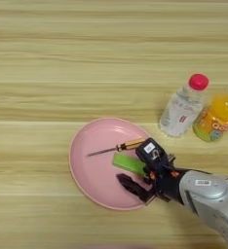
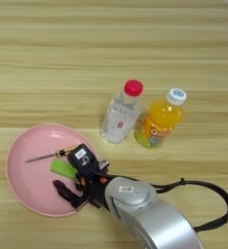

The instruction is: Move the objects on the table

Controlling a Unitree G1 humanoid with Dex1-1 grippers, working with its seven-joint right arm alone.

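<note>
1. Wood table (image 1: 47, 58) under everything.
2. Pink plate (image 1: 89, 168) directly beneath right gripper (image 1: 138, 168).
3. Clear red-capped bottle (image 1: 184, 106) and orange juice bottle (image 1: 216, 118) standing beyond gripper, off plate.
4. Gripper spread wide, holding nothing.
5. Green block (image 1: 128, 164) between fingers, flat on plate.
6. Screwdriver (image 1: 117, 147) just past upper finger, on plate.
</note>
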